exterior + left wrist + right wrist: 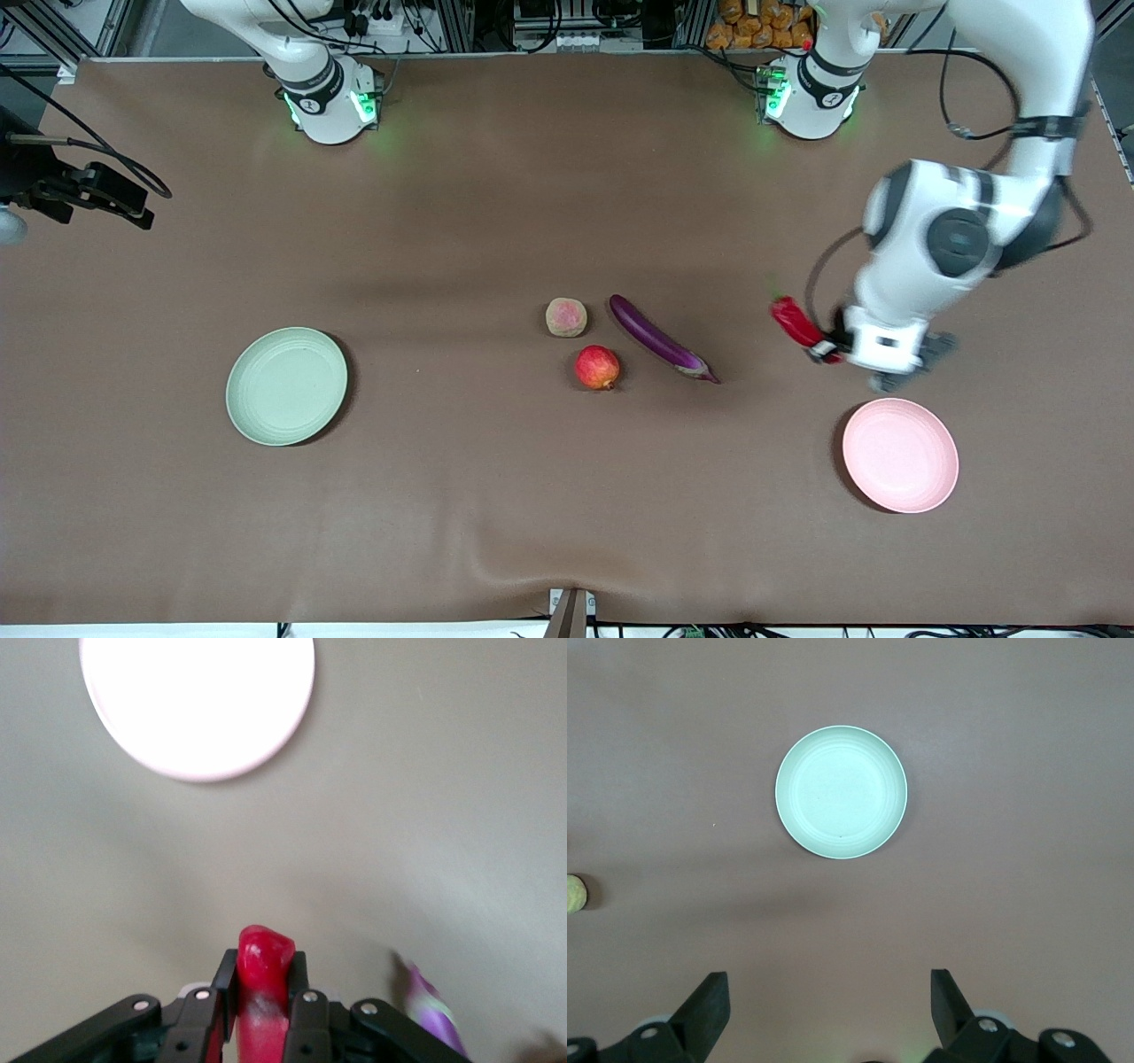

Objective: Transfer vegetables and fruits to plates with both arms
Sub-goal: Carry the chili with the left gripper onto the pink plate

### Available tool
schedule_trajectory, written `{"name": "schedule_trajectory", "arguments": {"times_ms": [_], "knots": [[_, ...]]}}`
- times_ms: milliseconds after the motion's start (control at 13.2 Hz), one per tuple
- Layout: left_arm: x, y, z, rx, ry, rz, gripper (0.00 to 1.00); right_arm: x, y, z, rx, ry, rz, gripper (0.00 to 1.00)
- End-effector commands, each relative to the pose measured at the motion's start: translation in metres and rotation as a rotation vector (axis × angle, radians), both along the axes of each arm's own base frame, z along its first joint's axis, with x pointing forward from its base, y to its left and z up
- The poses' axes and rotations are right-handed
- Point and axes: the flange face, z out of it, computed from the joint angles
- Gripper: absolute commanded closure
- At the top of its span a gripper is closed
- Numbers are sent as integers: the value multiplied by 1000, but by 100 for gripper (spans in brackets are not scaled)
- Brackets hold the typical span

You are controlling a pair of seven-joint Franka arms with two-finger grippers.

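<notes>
My left gripper is shut on the red chili pepper and holds it in the air over the brown table, between the eggplant and the pale pink plate. In the left wrist view the chili sits between the gripper's jaws, with the pink plate ahead and the eggplant at the edge. The red pomegranate-like fruit and the fuzzy pinkish fruit lie mid-table. My right gripper is open and empty, high over the pale green plate, which also shows in the front view.
A black device on a mount juts over the table at the right arm's end. The brown table cover has a ripple at its near edge. The fuzzy fruit shows at the edge of the right wrist view.
</notes>
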Motion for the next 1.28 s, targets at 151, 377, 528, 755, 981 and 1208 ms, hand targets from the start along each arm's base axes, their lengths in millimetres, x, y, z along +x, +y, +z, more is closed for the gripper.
{"name": "schedule_trajectory", "arguments": {"times_ms": [151,377,528,755,981,1208], "knots": [[76,100,-28,-29,-27,-62,100,6,23,-2,-5,-8,42,0],[106,144,-53,-57,-42,18,100,21,62,-21,-21,-16,113,0],[122,163,-71,-66,-60,47,100,38,92,-44,-54,-33,118,0],[140,174,-86,-73,-115,68,100,51,127,-69,-61,-54,-14,0],[139,203,-108,-11,-130,63,100,56,170,-89,-55,-71,-232,0],[138,211,-115,3,-129,-11,38,54,216,-114,-57,-73,-394,0]]}}
